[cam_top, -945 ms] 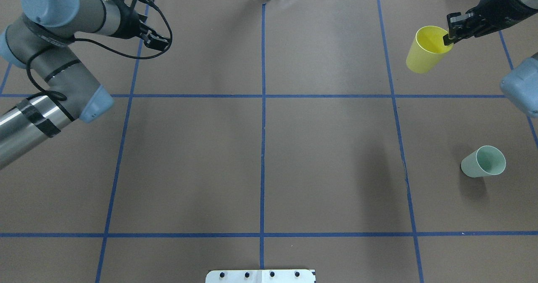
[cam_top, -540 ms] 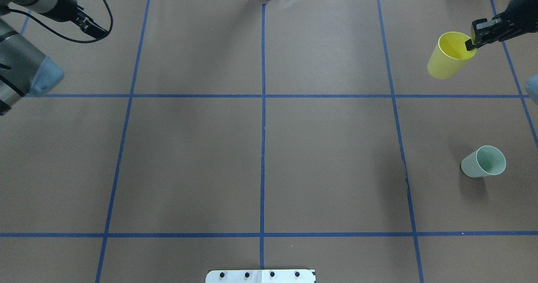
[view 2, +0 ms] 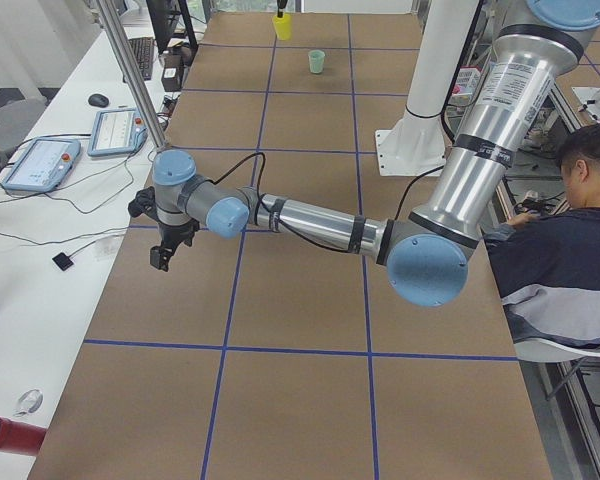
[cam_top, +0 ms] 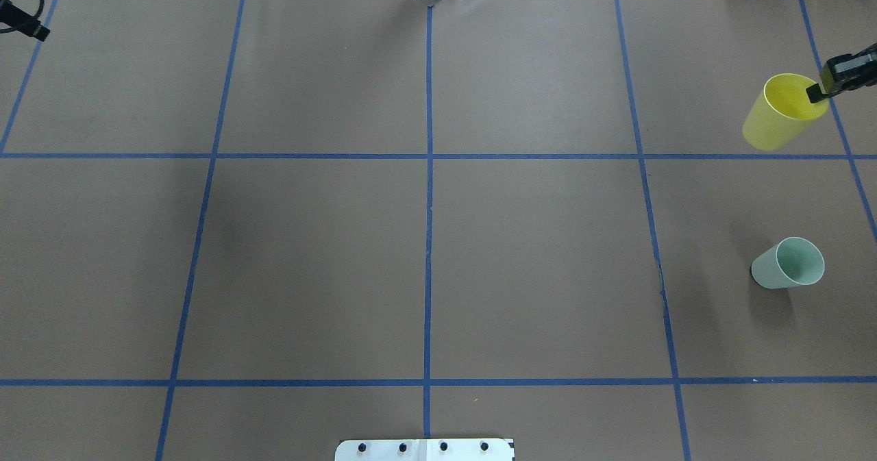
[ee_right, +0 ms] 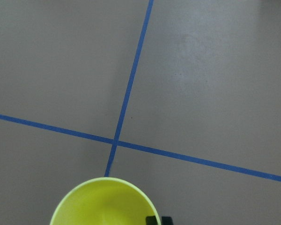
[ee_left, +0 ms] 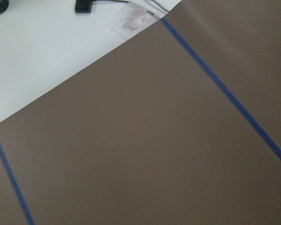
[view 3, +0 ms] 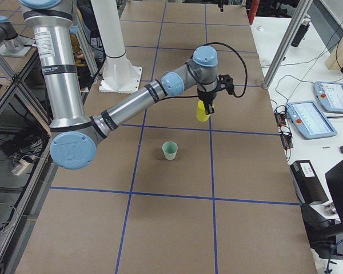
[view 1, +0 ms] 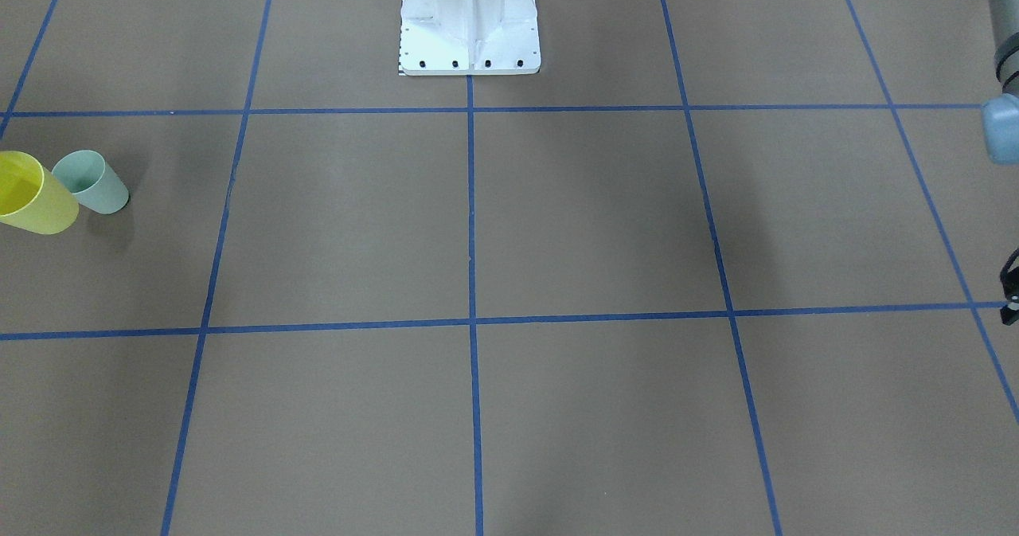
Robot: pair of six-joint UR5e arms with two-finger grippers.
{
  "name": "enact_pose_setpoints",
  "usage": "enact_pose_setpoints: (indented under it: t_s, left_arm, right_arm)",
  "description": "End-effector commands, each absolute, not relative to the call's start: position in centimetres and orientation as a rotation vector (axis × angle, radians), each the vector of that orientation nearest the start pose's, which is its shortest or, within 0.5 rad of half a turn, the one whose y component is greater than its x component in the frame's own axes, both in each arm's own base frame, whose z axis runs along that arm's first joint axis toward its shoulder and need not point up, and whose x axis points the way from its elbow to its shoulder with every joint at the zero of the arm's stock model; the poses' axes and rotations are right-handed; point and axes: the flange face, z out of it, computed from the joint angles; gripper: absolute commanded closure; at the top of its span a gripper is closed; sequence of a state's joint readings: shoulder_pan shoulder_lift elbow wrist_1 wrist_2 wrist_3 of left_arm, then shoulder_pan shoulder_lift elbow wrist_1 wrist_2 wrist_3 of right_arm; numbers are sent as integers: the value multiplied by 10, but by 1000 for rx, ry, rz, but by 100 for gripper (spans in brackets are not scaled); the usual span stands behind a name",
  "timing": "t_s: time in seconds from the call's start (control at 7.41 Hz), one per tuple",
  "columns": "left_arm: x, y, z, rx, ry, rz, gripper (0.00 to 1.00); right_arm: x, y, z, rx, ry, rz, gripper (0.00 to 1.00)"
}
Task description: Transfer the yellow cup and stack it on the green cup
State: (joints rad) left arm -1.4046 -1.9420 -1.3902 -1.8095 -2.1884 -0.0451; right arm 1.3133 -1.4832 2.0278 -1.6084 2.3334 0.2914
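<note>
The right hand is closed on the rim of the yellow cup, one finger inside the mouth and one outside. The cup hangs mouth up, clear of the brown worktop, over its far right corner. Gripping by the rim likely leaves the tapered base and walls free, so the cup can slide down into another.

The green cup stands upright on the worktop, mouth open to the ceiling. It is well apart from the yellow cup, nearer the robot's base and across a blue tape line. That pose suits it to receive the yellow cup from above.

Both cups are empty.

The left hand sits at the far left edge of the worktop, away from both cups. It is fully open.
</note>
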Motion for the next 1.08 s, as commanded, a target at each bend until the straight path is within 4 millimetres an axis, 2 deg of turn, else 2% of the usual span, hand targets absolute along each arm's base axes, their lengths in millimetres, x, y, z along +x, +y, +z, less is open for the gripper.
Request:
enact_pose_setpoints:
  t_s: [0.0,0.14,0.27,0.54,0.68,0.81,0.95]
  left_arm:
    - [-13,-630,580,234,571,191,0]
    - [-20,-620,597,197,570,171,0]
    - [-36,-597,616,150,571,133,0]
    - [-40,-555,614,164,573,132,0]
    - [-39,-539,613,164,584,133,0]
    - [-38,-532,613,163,614,133,0]
    - [-37,-532,612,162,627,134,0]
  right_arm:
    - [-39,-463,423,258,-845,-191,100]
    - [-36,-450,435,232,-841,-180,100]
    - [-32,-433,448,222,-840,-174,100]
    - [-24,-395,487,249,-856,-162,100]
    - [-25,-390,488,249,-886,-109,100]
    - [-27,-381,500,268,-909,-78,100]
    - [-33,-379,524,293,-932,-69,100]
